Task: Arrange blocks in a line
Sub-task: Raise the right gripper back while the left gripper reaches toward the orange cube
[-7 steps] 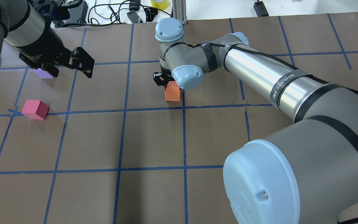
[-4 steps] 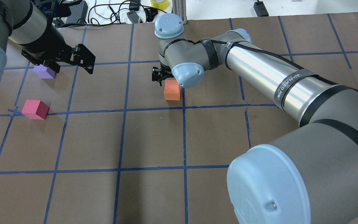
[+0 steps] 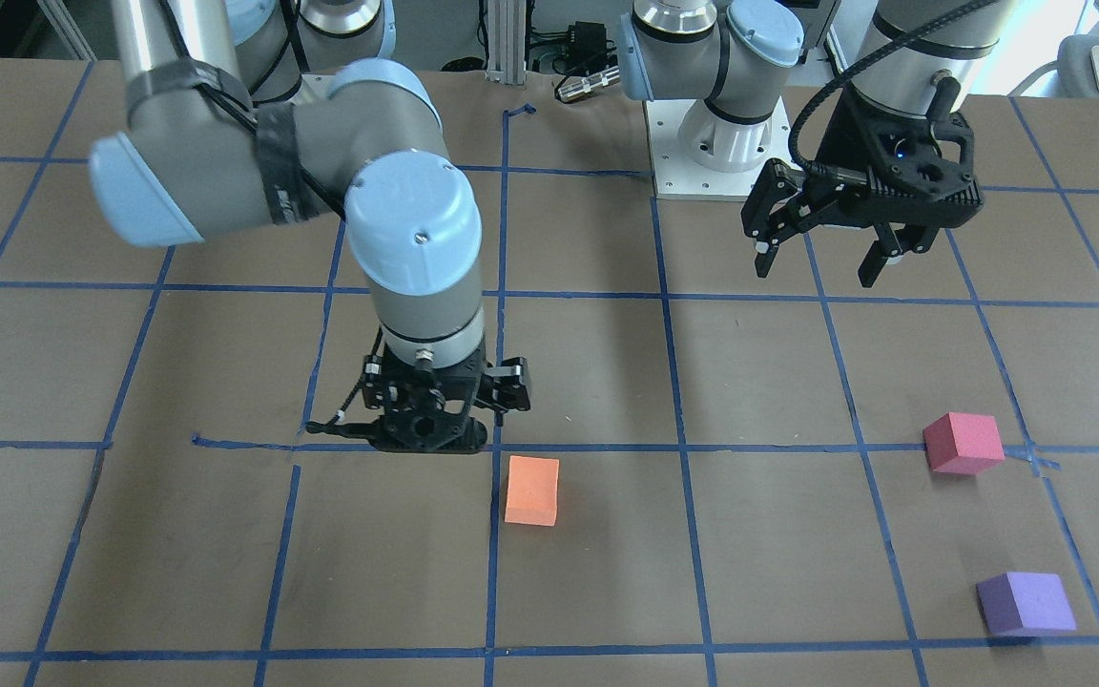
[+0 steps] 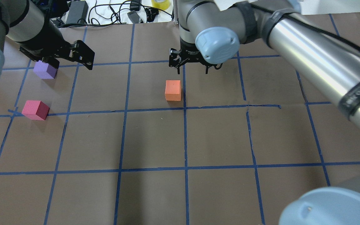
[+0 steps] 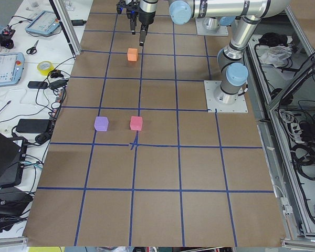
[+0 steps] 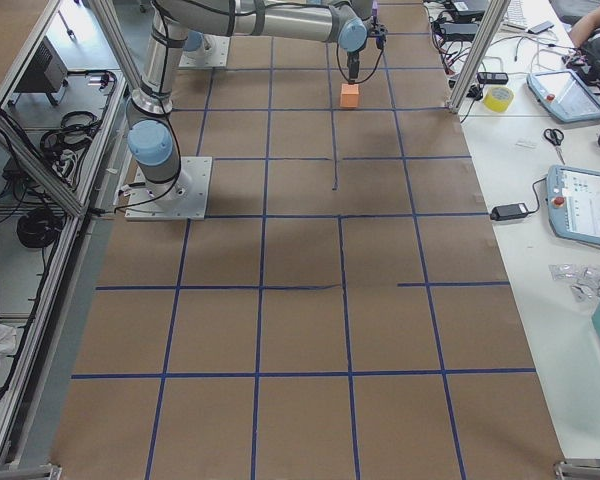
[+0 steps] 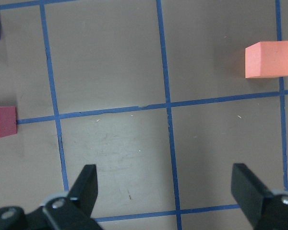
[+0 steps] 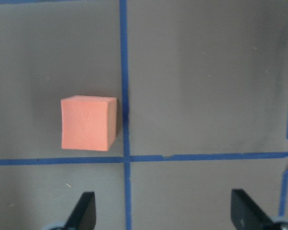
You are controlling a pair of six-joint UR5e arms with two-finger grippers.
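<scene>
Closing on purple block, likely the next pick

Centre left gripper squarely over purple block, lying apart from it at far left. Straddle flat faces and squeeze gently. Leave pinkish-red block nearby undisturbed. Align with orange block, resting alone mid-table. Record both jaws wide and empty. Log right gripper clear of orange block, touching nothing.

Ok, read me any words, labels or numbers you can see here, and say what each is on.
Nothing here reads clearly.
Black strap on the right arm: white lettering, too blurred to read.
Tablet screen beside the table: too small to read.
Orange block, pink block, purple block: no markings visible.
</scene>
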